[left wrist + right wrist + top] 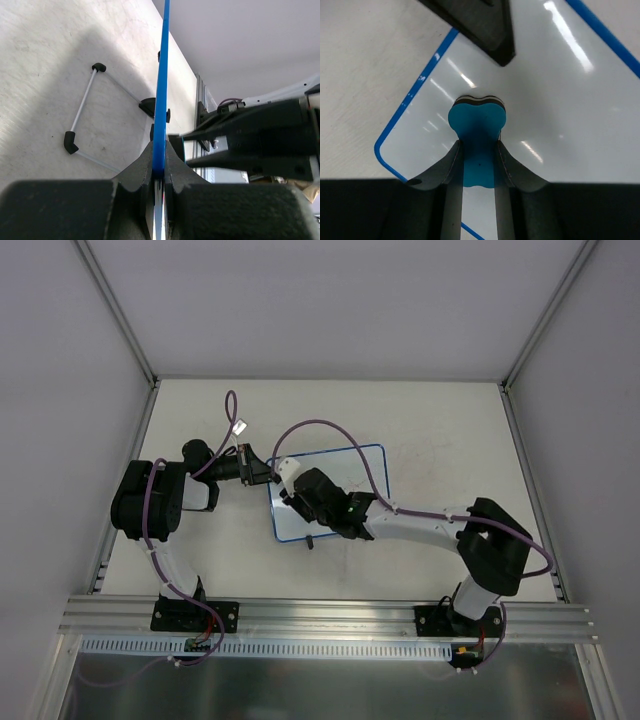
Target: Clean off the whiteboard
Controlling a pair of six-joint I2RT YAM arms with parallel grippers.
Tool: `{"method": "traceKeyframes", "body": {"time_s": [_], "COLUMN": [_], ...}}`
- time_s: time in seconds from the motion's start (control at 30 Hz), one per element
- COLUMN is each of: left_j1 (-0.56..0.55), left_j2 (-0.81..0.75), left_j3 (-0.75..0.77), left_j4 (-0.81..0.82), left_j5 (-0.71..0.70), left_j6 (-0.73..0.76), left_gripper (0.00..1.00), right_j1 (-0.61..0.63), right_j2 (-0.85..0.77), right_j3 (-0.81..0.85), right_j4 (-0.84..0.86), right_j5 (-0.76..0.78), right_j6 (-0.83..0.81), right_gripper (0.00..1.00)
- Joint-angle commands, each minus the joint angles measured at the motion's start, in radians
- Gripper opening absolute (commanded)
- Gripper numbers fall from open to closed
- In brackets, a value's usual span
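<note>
The whiteboard (357, 466), white with a thin blue frame, lies in the middle of the table. My left gripper (264, 472) is shut on its left edge. In the left wrist view the blue frame (162, 75) runs edge-on out of the jaws of that gripper (159, 152). My right gripper (298, 492) is over the board's left part, shut on a blue eraser (477, 127) whose dark felt end is against the white surface (560, 100). That gripper's fingertips sit at the eraser's waist (479, 146). The board area in the right wrist view shows no marks.
A thin white wire stand with black feet (82, 107) shows beside the board's underside. A black foot (310, 542) sticks out at the board's near edge. The left gripper's finger (480, 25) is close above the eraser. Grey walls surround the table.
</note>
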Motion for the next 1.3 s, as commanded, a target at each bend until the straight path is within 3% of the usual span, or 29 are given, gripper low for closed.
{"method": "traceKeyframes", "body": {"time_s": [0.0,0.57,0.77,1.27], "left_j1": [-0.020,-0.020,-0.020,-0.020], "left_j2": [-0.009,-0.012,-0.012,-0.013], "left_j3": [0.004,0.004,0.004,0.004], "left_j4": [0.343,0.343,0.343,0.343], "left_j5": [0.050,0.053,0.053,0.055], "left_j6": [0.035,0.035,0.034,0.035], "left_gripper": [0.00,0.00,0.00,0.00], "right_j1": [0.042,0.055,-0.016,-0.198], "right_j2": [0.050,0.065,0.028,-0.110], "right_j3": [0.025,0.051,0.036,-0.081], "right_j4": [-0.044,-0.057,-0.044,0.000], "right_j5": [-0.011,0.026,0.033,0.233], "right_j6": [-0.064,-0.078,-0.013,0.160], "right_gripper": [0.00,0.00,0.00,0.00]}}
